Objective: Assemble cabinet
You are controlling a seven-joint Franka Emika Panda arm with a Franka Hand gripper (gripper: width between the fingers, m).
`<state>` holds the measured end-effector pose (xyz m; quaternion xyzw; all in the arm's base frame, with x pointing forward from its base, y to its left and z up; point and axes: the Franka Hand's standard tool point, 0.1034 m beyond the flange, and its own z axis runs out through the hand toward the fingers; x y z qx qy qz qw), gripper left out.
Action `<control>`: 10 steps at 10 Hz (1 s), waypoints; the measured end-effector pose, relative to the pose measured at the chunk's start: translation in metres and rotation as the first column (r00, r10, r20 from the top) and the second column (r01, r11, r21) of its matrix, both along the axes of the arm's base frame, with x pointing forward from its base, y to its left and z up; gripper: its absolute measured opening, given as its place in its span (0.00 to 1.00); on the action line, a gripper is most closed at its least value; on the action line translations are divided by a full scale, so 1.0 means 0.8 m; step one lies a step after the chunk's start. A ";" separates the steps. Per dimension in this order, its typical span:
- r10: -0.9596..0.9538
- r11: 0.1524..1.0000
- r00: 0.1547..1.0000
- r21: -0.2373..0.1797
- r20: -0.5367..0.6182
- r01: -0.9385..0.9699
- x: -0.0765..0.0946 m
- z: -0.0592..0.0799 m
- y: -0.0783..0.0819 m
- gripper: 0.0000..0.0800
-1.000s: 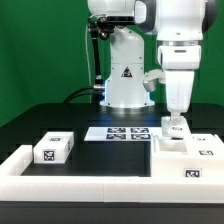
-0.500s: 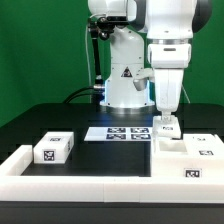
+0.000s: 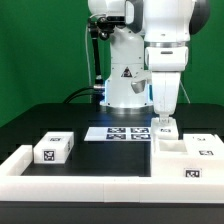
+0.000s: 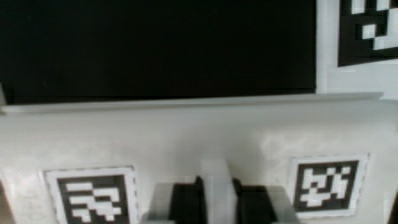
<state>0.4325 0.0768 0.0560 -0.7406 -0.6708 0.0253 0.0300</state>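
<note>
The large white cabinet case (image 3: 190, 158) with tags lies at the exterior view's right, near the front. My gripper (image 3: 165, 121) hangs behind the case's far left corner. It is shut on a small white tagged block (image 3: 166, 129) that stands on or just over the table behind that corner. In the wrist view the dark fingers (image 4: 183, 200) stand close together at the near edge of the white block (image 4: 205, 125), between its two tags. Whether the block touches the case I cannot tell. A second white tagged drawer block (image 3: 52, 149) lies loose on the table at the exterior view's left.
The marker board (image 3: 118, 132) lies flat in the middle, behind the parts; one of its tags may show in the wrist view (image 4: 370, 30). A low white border rail (image 3: 80, 186) runs along the front. The robot base (image 3: 125, 85) stands behind.
My gripper has moved toward the exterior view's left and slightly down, carrying the small white block with it. The case and the loose block have not moved.
</note>
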 end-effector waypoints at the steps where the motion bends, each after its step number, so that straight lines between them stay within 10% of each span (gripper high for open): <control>1: 0.005 1.000 1.000 0.012 0.011 -0.005 0.003 0.001 0.001 0.08; 5: 0.010 0.993 0.998 0.114 0.068 -0.018 0.015 0.003 -0.033 0.08; 10: -0.014 0.993 0.997 0.119 0.071 0.005 0.016 0.002 -0.038 0.08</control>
